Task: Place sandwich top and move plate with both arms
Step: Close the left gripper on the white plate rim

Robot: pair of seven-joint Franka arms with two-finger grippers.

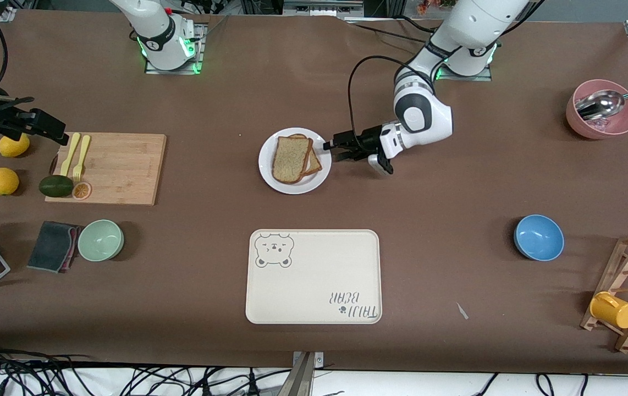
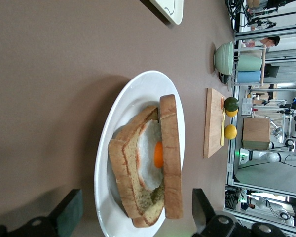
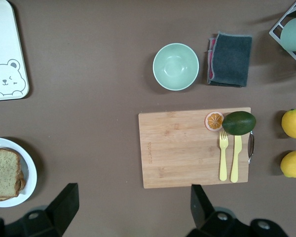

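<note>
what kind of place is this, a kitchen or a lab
Most likely a robotics lab staged as a kitchen. Two robot arms are bolted to a brown table set with a sandwich on a plate, a cutting board with a fork and knife, and bowls. Loose cables and metal framing line the table's edges.

bright even overhead light, soft shadows, sharp focus, little glare.

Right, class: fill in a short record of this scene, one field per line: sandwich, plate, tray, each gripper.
sandwich top: lying on the egg slice, on the plate
plate: on the table, farther from the front camera than the tray
tray: cream, bear drawing, nothing on it
left gripper: open, low at the plate's rim, on the side toward the left arm's end
right gripper: open, waiting above the cutting board
</note>
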